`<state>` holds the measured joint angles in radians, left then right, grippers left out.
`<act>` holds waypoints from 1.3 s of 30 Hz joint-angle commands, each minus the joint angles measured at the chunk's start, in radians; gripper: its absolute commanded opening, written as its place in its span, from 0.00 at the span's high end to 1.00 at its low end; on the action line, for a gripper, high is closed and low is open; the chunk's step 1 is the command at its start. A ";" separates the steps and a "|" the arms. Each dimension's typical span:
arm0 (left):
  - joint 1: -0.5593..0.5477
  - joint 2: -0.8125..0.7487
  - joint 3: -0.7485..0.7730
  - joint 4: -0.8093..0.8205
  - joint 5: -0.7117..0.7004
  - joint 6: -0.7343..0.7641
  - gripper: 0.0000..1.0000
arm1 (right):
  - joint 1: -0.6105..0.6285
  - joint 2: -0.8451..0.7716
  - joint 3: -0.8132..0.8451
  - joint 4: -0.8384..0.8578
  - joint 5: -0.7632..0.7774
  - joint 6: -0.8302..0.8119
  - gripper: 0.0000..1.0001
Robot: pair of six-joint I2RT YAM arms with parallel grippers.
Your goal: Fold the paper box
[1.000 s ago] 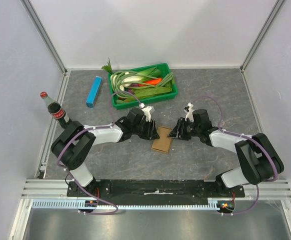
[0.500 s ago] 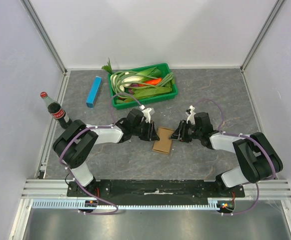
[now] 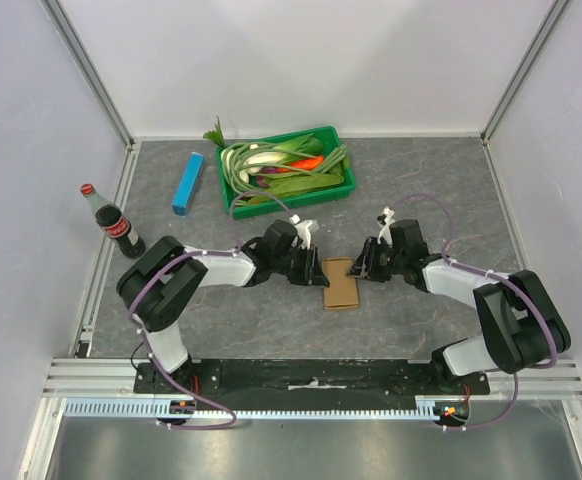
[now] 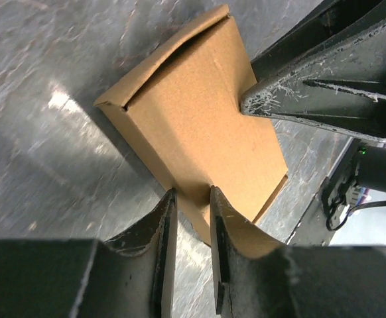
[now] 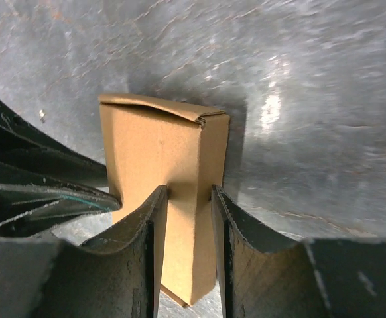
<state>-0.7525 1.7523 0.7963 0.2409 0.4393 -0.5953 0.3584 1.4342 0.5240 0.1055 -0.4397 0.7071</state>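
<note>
The paper box (image 3: 340, 283) is a plain brown cardboard piece, part-formed into a shallow sleeve, at the table's middle between both arms. My left gripper (image 3: 317, 273) is shut on its left edge; in the left wrist view the fingertips (image 4: 168, 199) pinch the box's (image 4: 206, 126) near wall. My right gripper (image 3: 359, 270) is shut on its right edge; in the right wrist view the jaws (image 5: 188, 193) clamp the narrow side panel of the box (image 5: 156, 146). The other gripper's dark fingers show at each wrist view's edge.
A green tray (image 3: 339, 189) full of vegetables stands behind the box. A slim blue box (image 3: 187, 183) lies at the back left. A cola bottle (image 3: 115, 222) stands near the left wall. Grey walls and metal rails enclose the table.
Both grippers and the box have shifted slightly right and nearer. The box, tilted before, now lies squarer. The left arm has stretched further right.
</note>
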 commanded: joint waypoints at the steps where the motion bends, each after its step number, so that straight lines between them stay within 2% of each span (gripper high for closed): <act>1: -0.053 0.104 0.142 0.064 0.108 -0.073 0.75 | -0.027 -0.021 0.102 -0.189 0.074 -0.057 0.61; 9: -0.103 0.320 0.441 0.054 0.133 -0.182 0.75 | -0.159 0.026 0.215 -0.346 0.131 -0.156 0.61; 14: -0.108 0.516 0.734 -0.026 0.197 -0.230 0.75 | -0.286 0.060 0.258 -0.398 0.165 -0.216 0.61; 20: -0.108 0.697 1.069 -0.182 0.167 -0.242 0.75 | -0.352 0.130 0.298 -0.411 0.131 -0.248 0.60; 21: -0.108 0.725 1.169 -0.208 0.165 -0.242 0.75 | -0.386 0.137 0.298 -0.402 0.137 -0.248 0.60; 24: -0.111 0.821 1.315 -0.221 0.159 -0.285 0.75 | -0.441 0.160 0.298 -0.385 0.134 -0.244 0.60; 31: -0.111 0.912 1.448 -0.175 0.039 -0.281 0.74 | -0.579 0.143 0.262 -0.349 0.136 -0.235 0.60; 34: -0.120 0.955 1.475 -0.099 0.023 -0.311 0.74 | -0.624 0.117 0.248 -0.346 0.141 -0.241 0.60; 39: -0.165 1.019 1.580 -0.060 -0.010 -0.314 0.74 | -0.680 0.098 0.215 -0.337 0.125 -0.274 0.60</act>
<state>-0.8688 2.7293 2.2631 0.0116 0.5125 -0.8684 -0.3103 1.5471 0.7864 -0.1349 -0.2146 0.4538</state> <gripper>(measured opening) 0.260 0.400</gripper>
